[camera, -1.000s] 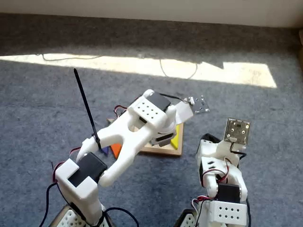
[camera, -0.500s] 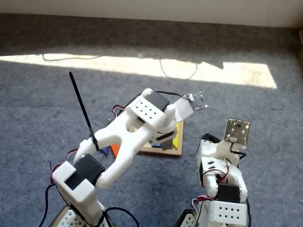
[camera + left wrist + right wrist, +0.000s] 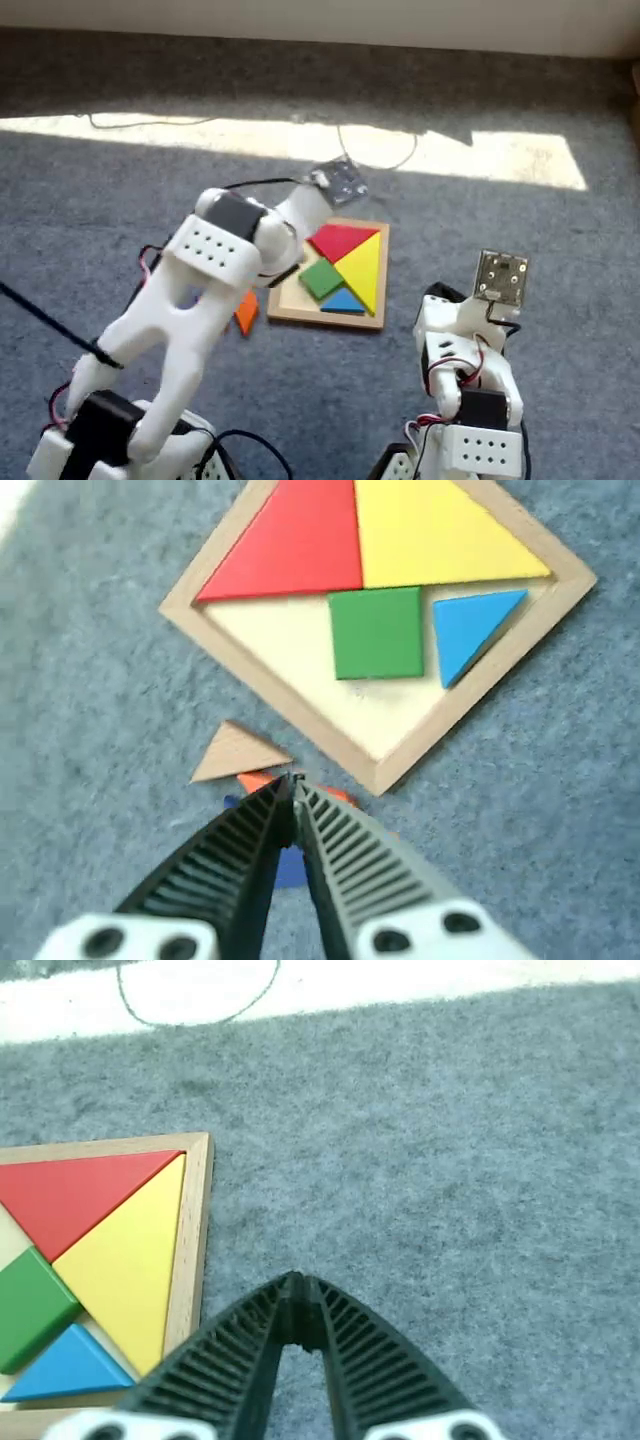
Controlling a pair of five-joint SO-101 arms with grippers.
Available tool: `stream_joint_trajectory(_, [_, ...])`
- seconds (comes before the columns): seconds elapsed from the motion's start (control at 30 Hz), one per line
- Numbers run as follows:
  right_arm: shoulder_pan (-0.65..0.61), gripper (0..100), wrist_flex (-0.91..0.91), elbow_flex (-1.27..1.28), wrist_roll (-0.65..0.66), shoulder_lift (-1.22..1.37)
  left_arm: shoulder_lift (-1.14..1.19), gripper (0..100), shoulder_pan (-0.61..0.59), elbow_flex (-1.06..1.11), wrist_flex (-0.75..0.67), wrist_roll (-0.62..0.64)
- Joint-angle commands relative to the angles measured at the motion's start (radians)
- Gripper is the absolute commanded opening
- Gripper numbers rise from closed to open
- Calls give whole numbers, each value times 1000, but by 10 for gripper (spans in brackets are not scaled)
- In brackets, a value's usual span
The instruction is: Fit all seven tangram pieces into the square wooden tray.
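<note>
The square wooden tray (image 3: 372,318) lies on the carpet and holds a red triangle (image 3: 338,240), a yellow triangle (image 3: 366,268), a green square (image 3: 320,280) and a small blue triangle (image 3: 343,300). An orange piece (image 3: 246,312) lies just outside the tray's left corner. In the left wrist view my left gripper (image 3: 294,786) is shut and empty. It hangs over the carpet beside the tray (image 3: 280,645), above a tan triangle (image 3: 235,755), an orange piece (image 3: 255,778) and a dark blue piece (image 3: 290,865). My right gripper (image 3: 300,1295) is shut and empty over bare carpet next to the tray's rim (image 3: 196,1230).
Grey carpet surrounds the tray. A sunlit strip (image 3: 480,155) with a thin cable (image 3: 375,160) crosses the far side. The left arm's white body (image 3: 190,300) stands left of the tray, and the right arm's base (image 3: 470,400) sits at the lower right.
The left arm has swung left and pulled back off the tray, uncovering the pieces inside. The right arm has not moved.
</note>
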Motion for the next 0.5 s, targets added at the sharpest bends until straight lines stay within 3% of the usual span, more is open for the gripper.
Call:
stream_joint_trajectory(0.0, [4,13,-24,-51,-11,-19,-176,50,-196,59,5,103])
stream_joint_trajectory(0.2, [4,13,-25,-51,-11,-19,-170,285,-321,117,-5,275])
stream_joint_trajectory(0.37, [4,13,-25,-51,-11,-19,-1,305,-321,128,-129,512])
stream_joint_trajectory(0.47, [4,13,-25,-50,-11,-19,133,303,-323,93,-183,588])
